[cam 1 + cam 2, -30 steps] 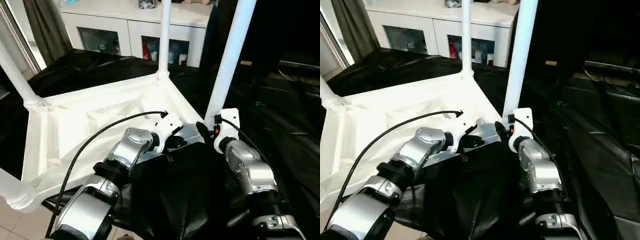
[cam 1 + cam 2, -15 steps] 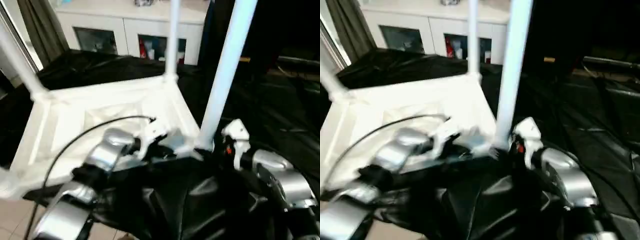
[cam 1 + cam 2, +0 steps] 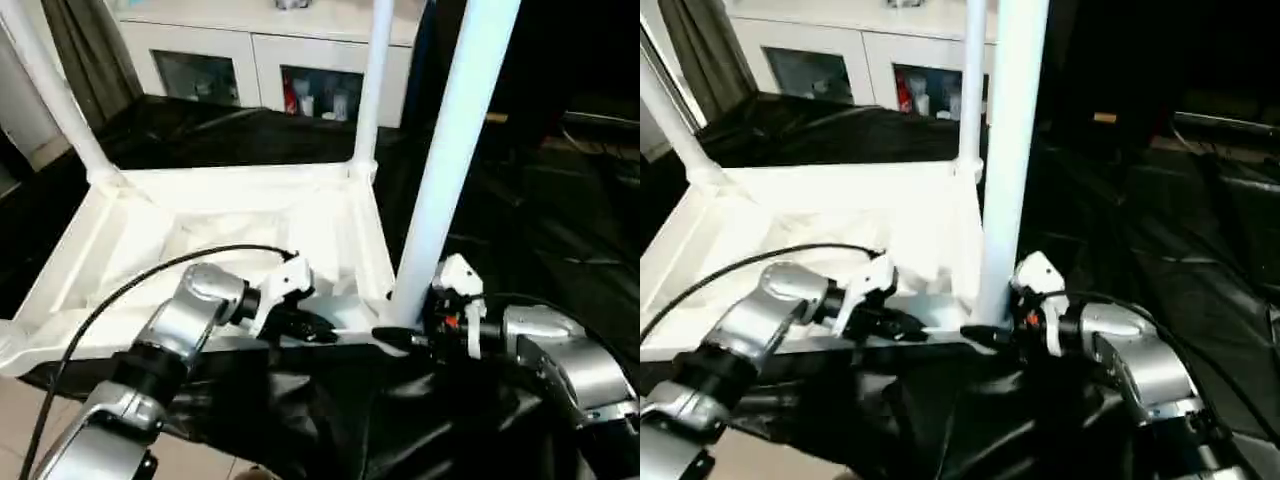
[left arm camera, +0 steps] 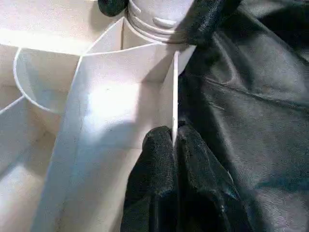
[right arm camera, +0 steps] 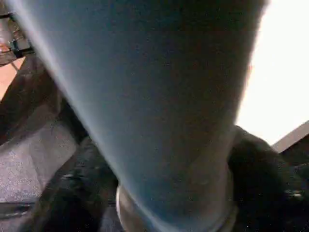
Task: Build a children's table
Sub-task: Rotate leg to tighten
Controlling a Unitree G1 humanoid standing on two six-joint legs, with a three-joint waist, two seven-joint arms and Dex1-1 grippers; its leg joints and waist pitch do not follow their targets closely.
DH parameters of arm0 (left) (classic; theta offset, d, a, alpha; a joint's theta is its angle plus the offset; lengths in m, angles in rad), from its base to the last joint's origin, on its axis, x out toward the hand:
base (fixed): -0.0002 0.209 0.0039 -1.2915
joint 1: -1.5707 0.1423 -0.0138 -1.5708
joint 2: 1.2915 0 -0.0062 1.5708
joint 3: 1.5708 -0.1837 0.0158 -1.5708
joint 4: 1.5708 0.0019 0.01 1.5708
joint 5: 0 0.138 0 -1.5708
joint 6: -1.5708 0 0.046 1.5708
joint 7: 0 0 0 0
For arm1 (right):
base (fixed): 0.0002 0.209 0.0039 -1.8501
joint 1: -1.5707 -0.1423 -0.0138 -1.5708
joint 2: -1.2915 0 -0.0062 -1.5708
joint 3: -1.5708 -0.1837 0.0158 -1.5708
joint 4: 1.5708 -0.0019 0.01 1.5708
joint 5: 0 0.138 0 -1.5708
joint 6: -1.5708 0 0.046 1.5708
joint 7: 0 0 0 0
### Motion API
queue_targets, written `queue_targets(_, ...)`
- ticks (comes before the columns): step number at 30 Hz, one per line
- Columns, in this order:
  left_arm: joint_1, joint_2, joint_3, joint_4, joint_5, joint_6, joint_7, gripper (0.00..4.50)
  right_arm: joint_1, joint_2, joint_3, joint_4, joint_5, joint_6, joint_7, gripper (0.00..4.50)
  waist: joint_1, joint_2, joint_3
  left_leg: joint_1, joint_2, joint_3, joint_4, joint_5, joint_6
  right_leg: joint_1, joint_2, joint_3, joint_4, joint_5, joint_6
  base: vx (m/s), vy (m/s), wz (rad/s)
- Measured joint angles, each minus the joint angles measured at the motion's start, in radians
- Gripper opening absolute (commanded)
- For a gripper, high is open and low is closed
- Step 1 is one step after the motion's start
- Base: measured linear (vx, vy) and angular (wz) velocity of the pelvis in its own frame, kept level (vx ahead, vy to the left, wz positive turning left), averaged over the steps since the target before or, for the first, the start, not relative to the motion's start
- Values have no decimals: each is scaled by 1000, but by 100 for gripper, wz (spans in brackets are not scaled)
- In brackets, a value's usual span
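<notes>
Left wrist view: left tool (image 4: 173, 145) pinches unmarked tabletop rim (image 4: 175, 87).

Upturned white table top (image 3: 230, 215), legs (image 3: 455, 150) upright.

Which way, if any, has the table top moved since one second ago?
Yes. The top has turned: its far edge, slanted before, now lies nearly parallel to the cabinet, far leg further right.

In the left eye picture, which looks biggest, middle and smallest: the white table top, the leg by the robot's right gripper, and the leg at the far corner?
1. Table top, widest.
2. Near leg; closeness inflates it.
3. Far-corner leg, thinnest.
</notes>
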Motion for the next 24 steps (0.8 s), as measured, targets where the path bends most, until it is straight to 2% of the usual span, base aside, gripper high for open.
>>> queue_targets(2, 2, 3, 1, -2, -1, 2, 0, 0, -1, 6, 1, 3, 0, 0, 0, 295, 0, 0, 0, 0, 0, 0, 0, 0, 0, 0, 0, 0, 0, 0, 0, 0, 0, 0)
queue_targets(6, 7, 6, 1, -17, -2, 8, 14, 0, -8, 31, 1, 20, -1, -2, -5, 267, 0, -6, 3, -1, 0, 0, 0, 0, 0, 0, 0, 0, 1, 0, 0, 0, 0, 0)
queue_targets(10, 1, -6, 18, -9, 14, 10, 87, 0, -35, 89, -17, 84, -27, -31, -109, 265, -5, -12, 2, 0, 0, 0, 0, 1, -1, 0, 0, 1, 2, 1, -1, 0, 0, 0)
queue_targets(12, -21, -38, 34, 32, 29, 9, 168, 0, -63, 147, -47, 142, -38, -43, -226, 264, -9, -13, 2, 2, 0, 0, 1, 2, -2, 2, 0, 1, 2, 2, -1, 0, 0, 0)
queue_targets(16, -90, -145, 42, 136, 69, 8, 356, 0, -117, 266, -142, 230, -71, -41, -521, 264, -10, -14, -1, 7, -1, 0, 2, 3, -3, 3, 0, 3, 2, 3, -1, 0, 0, 0)
queue_targets(24, -171, -267, 56, 271, 94, 13, 534, 0, -173, 381, -212, 288, -116, -46, -824, 264, 2, -7, -6, 6, -3, 1, 2, 2, -3, 5, -2, 3, 1, 3, 0, 0, 0, 0)
